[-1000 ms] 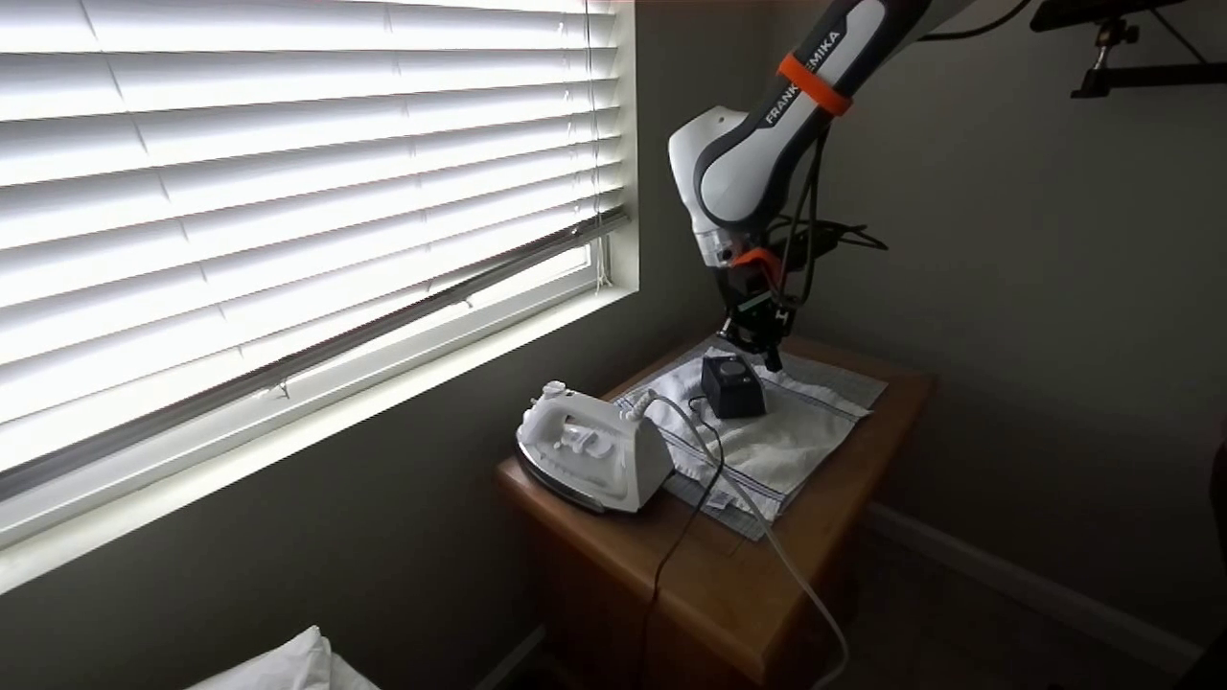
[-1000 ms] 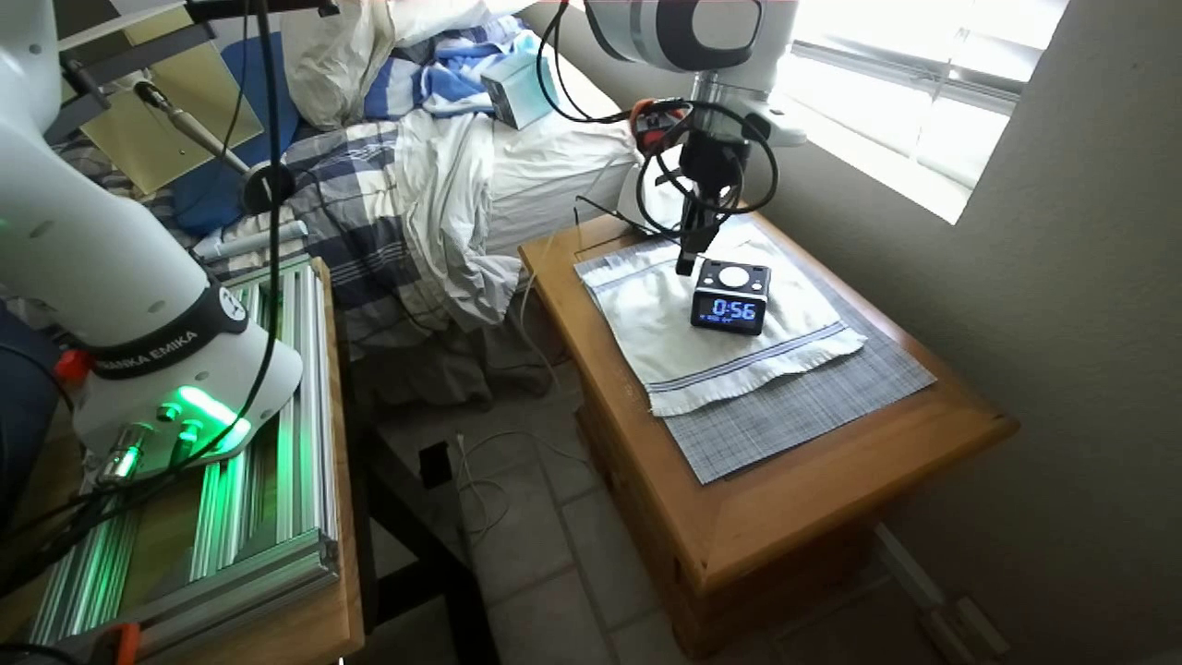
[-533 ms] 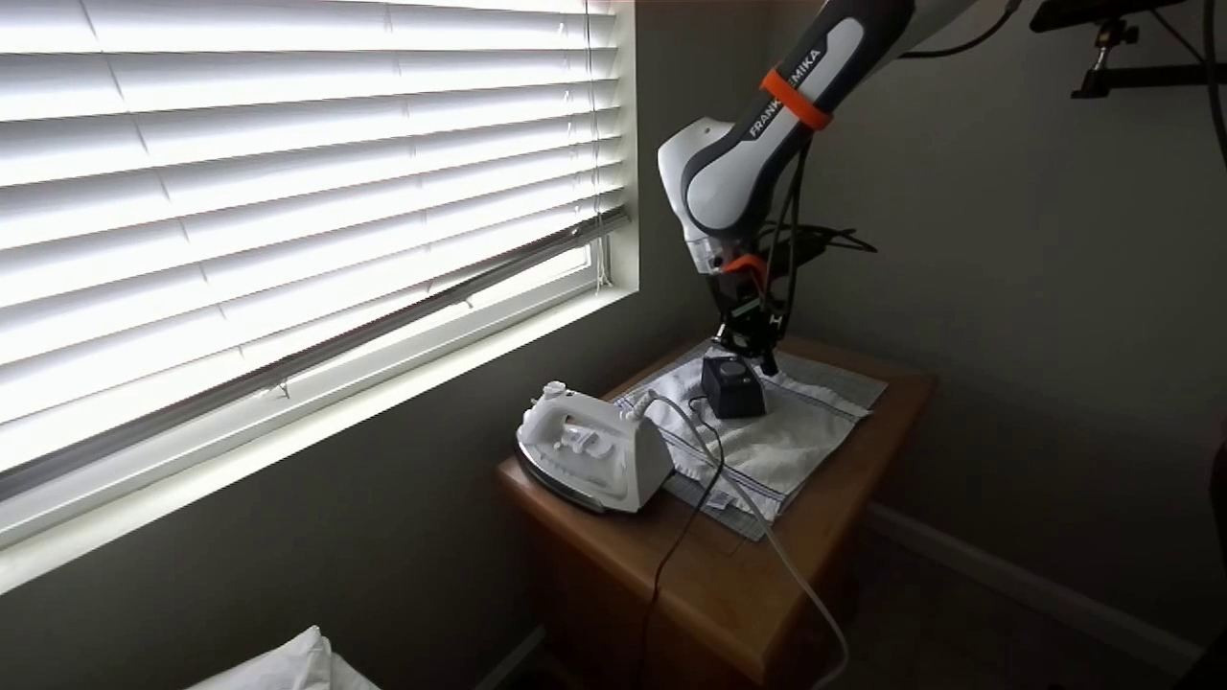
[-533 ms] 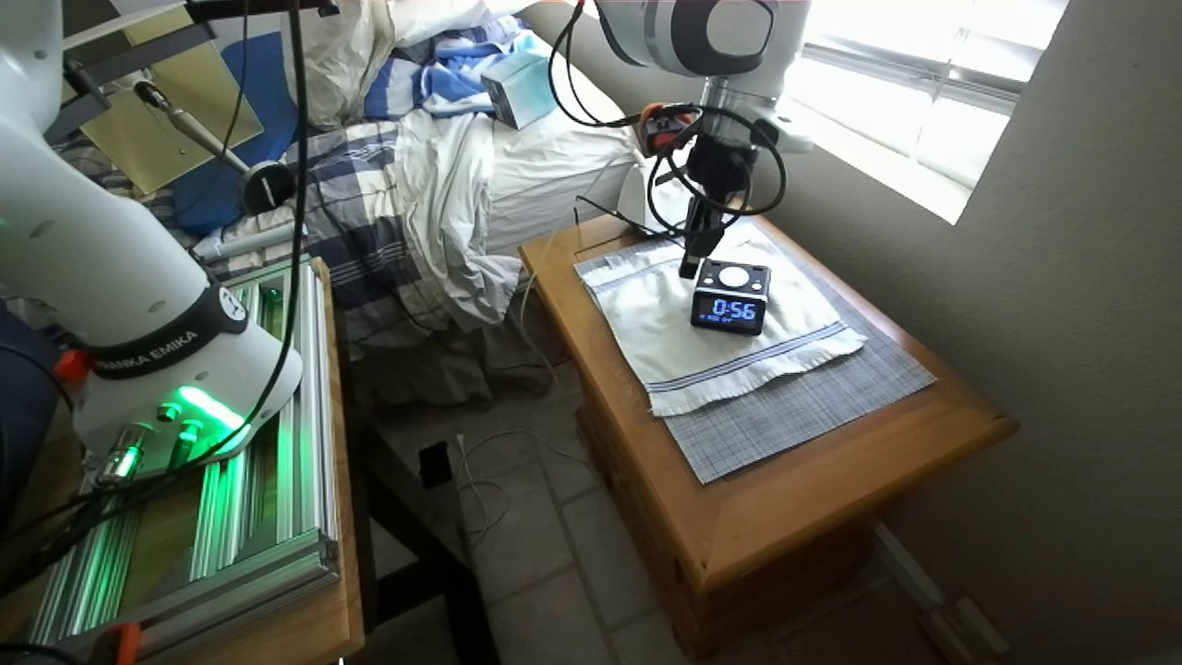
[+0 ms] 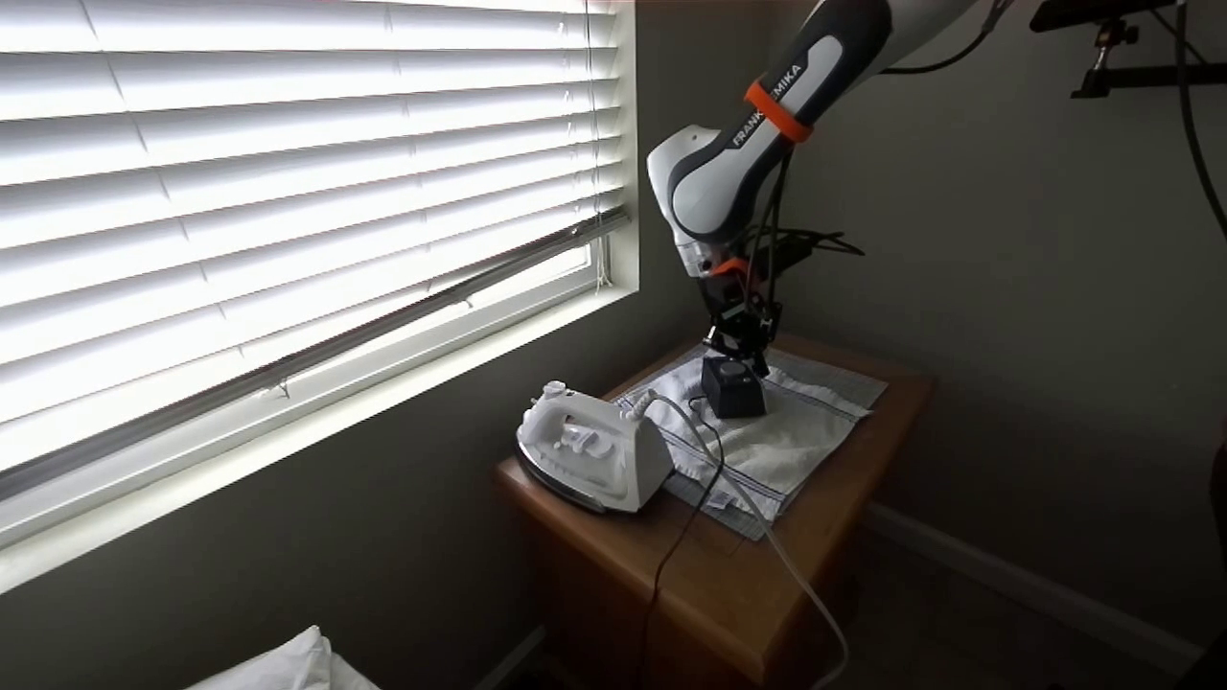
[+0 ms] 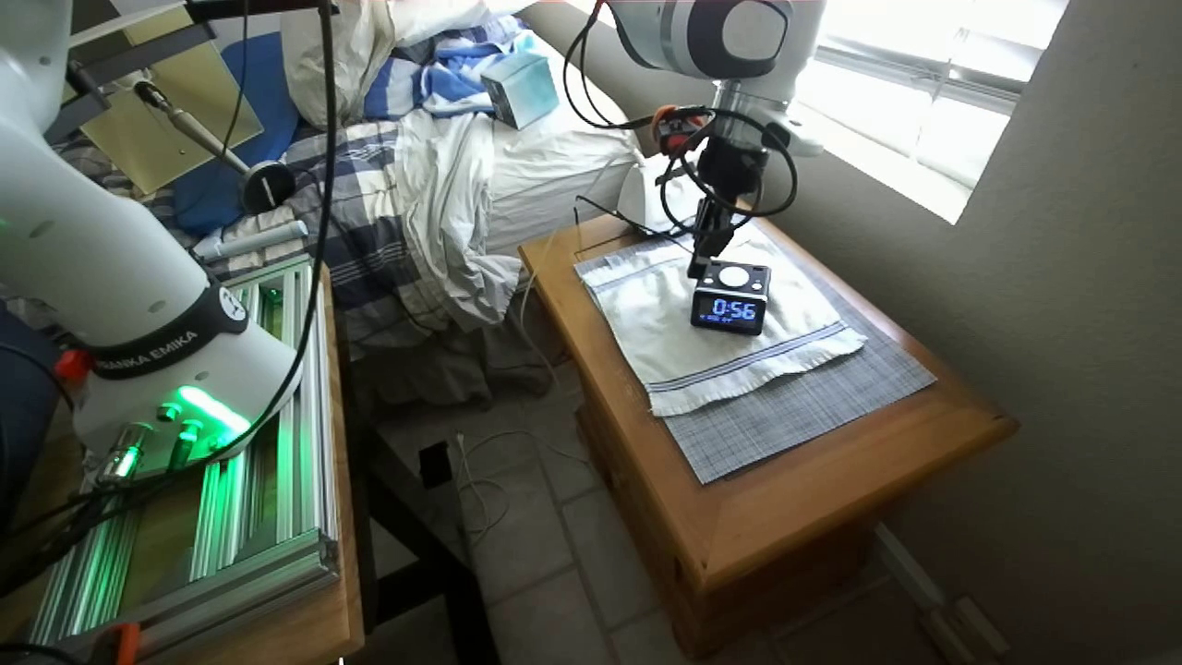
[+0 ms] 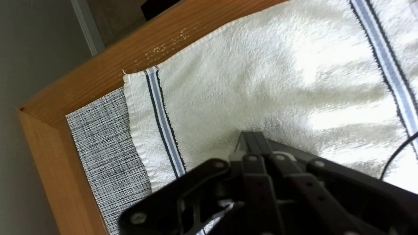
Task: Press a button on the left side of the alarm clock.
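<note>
The alarm clock is a small black box point(image 6: 729, 308) with a lit blue 0:56 display and a round pale top button. It stands on a white towel and also shows from behind in an exterior view point(image 5: 733, 391). My gripper point(image 6: 697, 270) points down at the clock's upper left edge, as seen facing the display. In an exterior view the gripper point(image 5: 760, 368) overlaps the clock's top edge; I cannot tell whether they touch. In the wrist view the gripper point(image 7: 254, 133) is shut and empty. A dark edge beside its fingers seems to be the clock, mostly hidden.
A white iron point(image 5: 594, 450) stands near the table's corner, its cord point(image 5: 781, 546) hanging off. The towel point(image 6: 646, 346) lies on a grey mat point(image 6: 794, 420) on the wooden table point(image 6: 831, 503). A thin black cord point(image 5: 695, 522) runs from the clock. A window is beside the table.
My gripper has moved only slightly sideways toward the clock, and overlaps its upper edge in the exterior views. The clock has not moved and still reads 0:56.
</note>
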Motion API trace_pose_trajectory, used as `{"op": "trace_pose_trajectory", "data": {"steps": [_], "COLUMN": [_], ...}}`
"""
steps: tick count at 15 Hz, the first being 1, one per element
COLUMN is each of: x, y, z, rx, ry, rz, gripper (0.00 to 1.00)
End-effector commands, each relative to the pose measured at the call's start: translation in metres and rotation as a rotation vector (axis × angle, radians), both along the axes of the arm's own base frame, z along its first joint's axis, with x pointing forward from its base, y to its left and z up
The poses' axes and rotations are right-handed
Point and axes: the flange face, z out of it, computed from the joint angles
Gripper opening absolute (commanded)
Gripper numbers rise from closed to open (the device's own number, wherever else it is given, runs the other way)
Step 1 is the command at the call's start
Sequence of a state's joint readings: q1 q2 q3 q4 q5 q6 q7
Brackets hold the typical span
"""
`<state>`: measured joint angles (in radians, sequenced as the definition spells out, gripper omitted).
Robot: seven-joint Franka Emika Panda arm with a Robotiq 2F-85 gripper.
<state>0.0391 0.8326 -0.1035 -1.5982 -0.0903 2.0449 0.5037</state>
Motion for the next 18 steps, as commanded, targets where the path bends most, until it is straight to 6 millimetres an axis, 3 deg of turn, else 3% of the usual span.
{"op": "trace_pose_trajectory", "data": {"steps": [1, 18], "x": [0.0094, 0.0187], "y": [-0.0031, -0.0111], "z": [-0.0071, -0.0144], "rx": [0.022, 0.065], "ry": [0.016, -0.001], "rz": [-0.025, -0.079], "gripper": [0.00, 0.00]}}
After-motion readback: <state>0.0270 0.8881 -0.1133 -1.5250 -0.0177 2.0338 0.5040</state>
